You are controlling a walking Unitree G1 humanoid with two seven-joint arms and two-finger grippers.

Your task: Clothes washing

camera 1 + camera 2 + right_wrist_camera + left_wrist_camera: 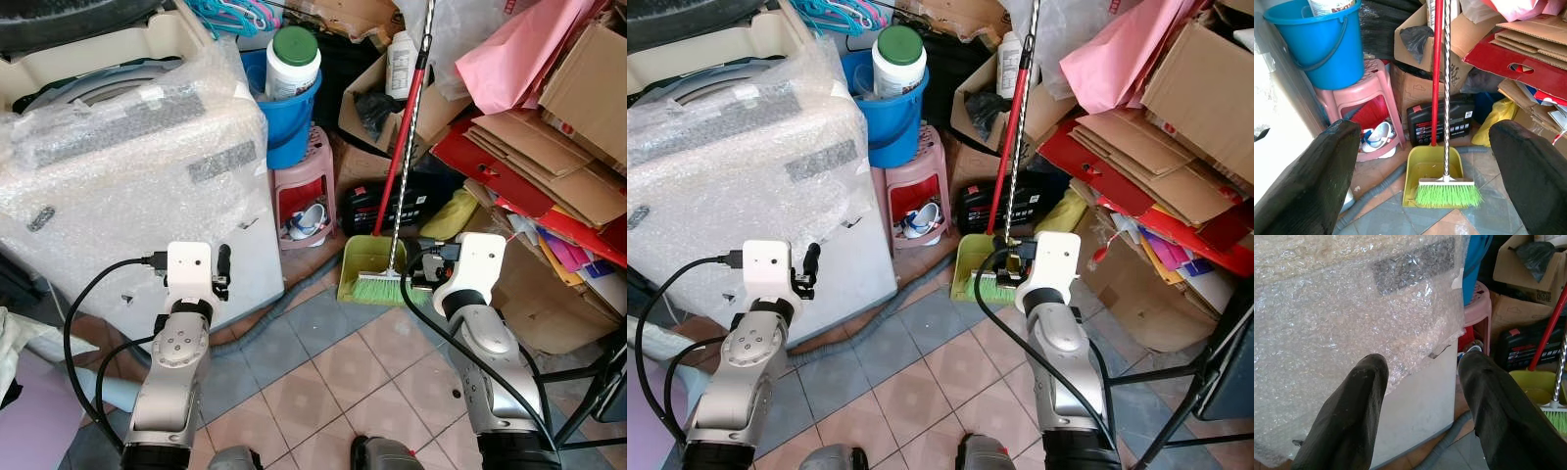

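Note:
A white top-loading washing machine (127, 186) wrapped in bubble wrap stands at the left, its lid up and the drum opening (98, 83) showing at the top. My left gripper (1422, 363) is open, held just in front of the machine's wrapped front face with nothing between its fingers (223, 260). My right gripper (1425, 129) is open too, empty, and hangs above the tiled floor facing a green broom (377, 287) and yellow dustpan (1427, 169). A pale cloth (20, 333) shows at the left edge.
A blue bucket (289, 117) holding a green-lidded white jar (293, 61) sits on a pink stool (304, 186) beside the machine. A grey hose (265, 318) runs along the floor. A black case (1442, 125), cardboard and red sheets (549, 137) crowd the right.

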